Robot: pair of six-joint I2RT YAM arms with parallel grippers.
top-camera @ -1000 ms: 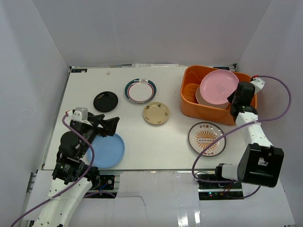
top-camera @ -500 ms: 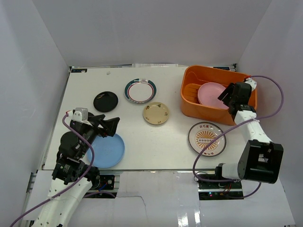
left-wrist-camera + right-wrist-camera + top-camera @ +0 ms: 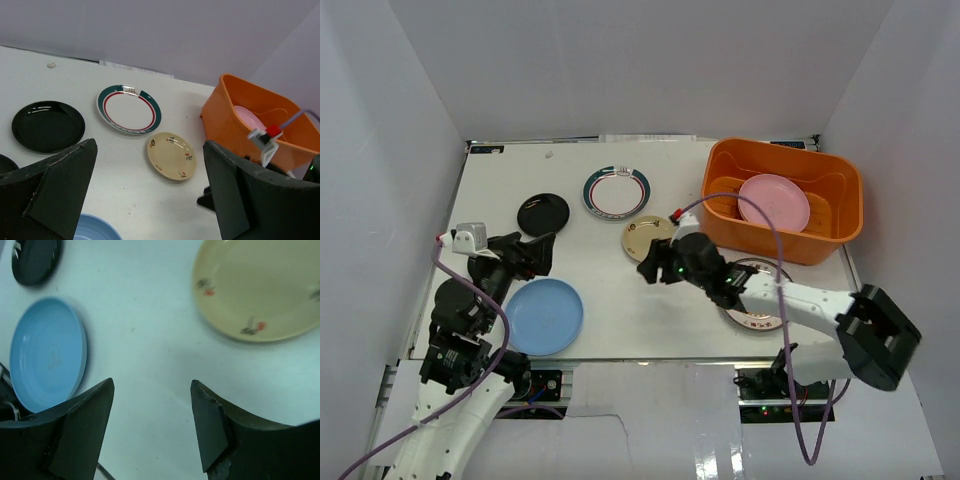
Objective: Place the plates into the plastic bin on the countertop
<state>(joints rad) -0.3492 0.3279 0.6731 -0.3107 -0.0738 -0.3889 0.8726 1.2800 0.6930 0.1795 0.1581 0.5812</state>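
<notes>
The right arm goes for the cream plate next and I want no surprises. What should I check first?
1. Right gripper open, empty: ok.
2. Right gripper centred on cream plate: not ok, the plate lies to one side in the wrist view.
3. Pink plate lying inside orange bin: ok.
4. Free floor in bin: ok.
5. Left gripper away from cream plate: ok, open, near blue plate.

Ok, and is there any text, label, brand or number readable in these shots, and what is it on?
None can be read in any view.
green-rimmed plate: small mark on its far rim, too small to read.
orange-patterned plate: printed pattern, partly covered, too blurred to tell any characters.
blue plate: faint embossed emblem at its centre, unreadable.
</notes>
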